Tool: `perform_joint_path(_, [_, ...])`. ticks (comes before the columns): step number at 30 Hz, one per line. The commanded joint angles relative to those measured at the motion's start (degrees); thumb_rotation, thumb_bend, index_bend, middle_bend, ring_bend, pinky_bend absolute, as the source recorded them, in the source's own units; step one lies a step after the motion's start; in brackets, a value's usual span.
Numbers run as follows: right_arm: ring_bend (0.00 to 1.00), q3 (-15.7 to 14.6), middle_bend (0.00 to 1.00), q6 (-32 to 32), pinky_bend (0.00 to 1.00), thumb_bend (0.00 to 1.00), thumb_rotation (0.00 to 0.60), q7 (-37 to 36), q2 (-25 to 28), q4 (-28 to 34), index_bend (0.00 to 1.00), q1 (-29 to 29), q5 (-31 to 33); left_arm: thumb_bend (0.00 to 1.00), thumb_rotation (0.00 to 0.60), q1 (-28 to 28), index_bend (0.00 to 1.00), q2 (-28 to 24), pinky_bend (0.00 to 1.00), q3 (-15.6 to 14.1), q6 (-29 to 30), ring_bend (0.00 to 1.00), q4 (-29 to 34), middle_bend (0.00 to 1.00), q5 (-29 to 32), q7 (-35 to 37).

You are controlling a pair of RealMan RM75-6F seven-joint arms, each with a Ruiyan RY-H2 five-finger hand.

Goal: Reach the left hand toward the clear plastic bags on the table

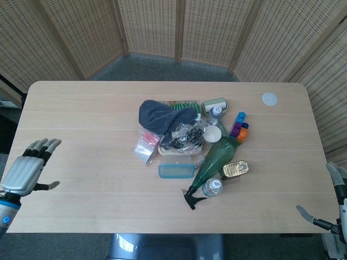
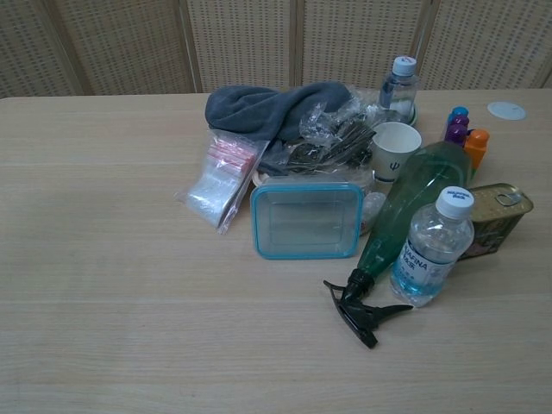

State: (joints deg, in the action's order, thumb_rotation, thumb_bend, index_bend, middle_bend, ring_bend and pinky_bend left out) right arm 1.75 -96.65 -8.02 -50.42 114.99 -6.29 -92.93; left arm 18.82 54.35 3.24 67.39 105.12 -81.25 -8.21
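The clear plastic bags [image 1: 147,147] with red zip strips lie flat on the table left of the pile, also in the chest view [image 2: 220,178]. My left hand [image 1: 28,170] is over the table's near left edge with fingers spread and nothing in it, far left of the bags. My right hand [image 1: 332,200] shows only partly at the lower right corner, off the table's edge, fingers apart and empty. Neither hand appears in the chest view.
A grey cloth [image 1: 159,115], crumpled film over dark items [image 1: 185,135], a blue-rimmed lid [image 1: 176,170], a green spray bottle [image 1: 213,161], a water bottle [image 1: 212,187], a tin [image 1: 235,169], a paper cup [image 1: 212,134] and small coloured bottles [image 1: 239,128] crowd the centre. A white disc [image 1: 269,98] lies far right.
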Motion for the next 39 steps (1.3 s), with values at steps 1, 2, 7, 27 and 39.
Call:
perform_joint_path(1, [0.0, -0.2, 0.0, -0.1, 0.0, 0.0, 0.505, -0.1, 0.1, 0.0, 0.0, -0.1, -0.5, 0.0, 0.6, 6.7, 0.0, 5.0, 0.0, 2.7, -6.5, 0.0, -5.6, 0.0, -1.6, -2.1])
perform_joint_path(2, [0.0, -0.3, 0.0, -0.2, 0.0, 0.0, 0.506, -0.3, 0.1, 0.0, 0.0, -0.2, -0.6, 0.0, 0.6, 8.2, 0.0, 6.2, 0.0, 3.0, -8.1, 0.0, -6.5, 0.0, -1.5, -2.7])
perform_joint_path(7, [0.0, -0.3, 0.0, -0.5, 0.0, 0.0, 0.508, -1.4, 0.5, -0.1, 0.0, -0.3, -0.8, 0.0, 0.6, 15.4, 0.0, 12.2, 0.0, 4.6, -16.3, 0.0, -10.0, 0.0, 1.6, -9.4])
perform_joint_path(27, [0.0, -0.5, 0.0, 0.6, 0.0, 0.0, 0.506, -4.8, 1.7, -0.6, 0.0, 0.2, 0.0, 0.0, 0.6, 30.1, 0.0, 31.8, 0.0, 6.0, -26.3, 0.0, -28.4, 0.0, 13.2, -20.2])
perform_joint_path(39, [0.0, 0.0, 0.0, 0.6, 0.0, 0.0, 0.512, -8.4, 2.7, -1.5, 0.0, 0.3, 1.5, 0.0, 0.6, 34.9, 0.0, 41.0, 0.0, 4.6, -28.3, 0.0, -39.1, 0.0, 18.5, -25.8])
